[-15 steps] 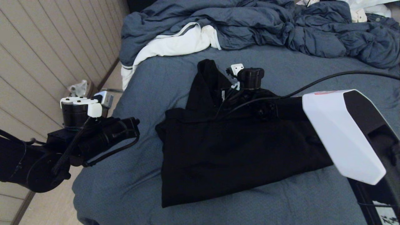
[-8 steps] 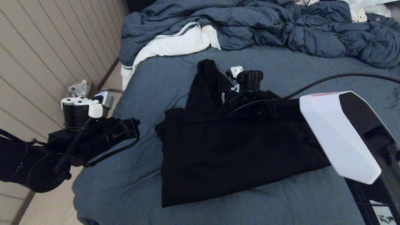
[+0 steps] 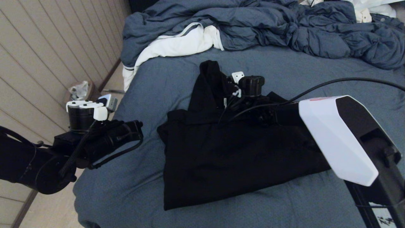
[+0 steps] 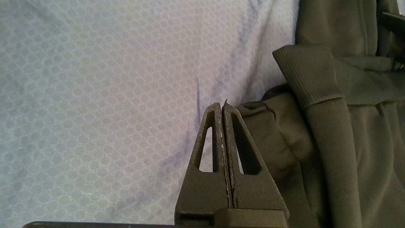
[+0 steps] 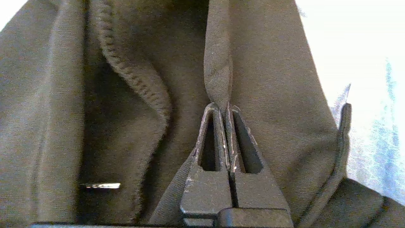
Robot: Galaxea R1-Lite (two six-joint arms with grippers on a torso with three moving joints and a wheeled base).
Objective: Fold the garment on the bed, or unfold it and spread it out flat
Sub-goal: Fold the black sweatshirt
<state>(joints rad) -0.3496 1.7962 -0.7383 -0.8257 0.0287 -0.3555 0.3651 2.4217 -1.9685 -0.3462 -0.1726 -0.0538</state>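
So the black hooded sweatshirt with the ribbed cuffs point(image 3: 234, 152) is lying folded into a rough rectangle in the middle of the big slate-blue bed point(image 3: 316, 202), hood pointing up toward the pile of rumpled blue-grey duvet point(image 3: 284, 28) and the white cloth with a grey stripe point(image 3: 177, 44) at the far end.

The right gripper point(image 5: 224, 109) is down at the collar end, right by the hood, and its two black fingers are pinched completely together on a narrow fold of the sweatshirt's fabric. You can see the fold standing up from the tips in the right wrist view, with a thick seam and a small white neck label off to one side.

The left gripper point(image 4: 221, 106) is off at the bed's left edge, fingers pressed closed with nothing between them, tips just beside a ribbed cuff point(image 4: 308, 76).
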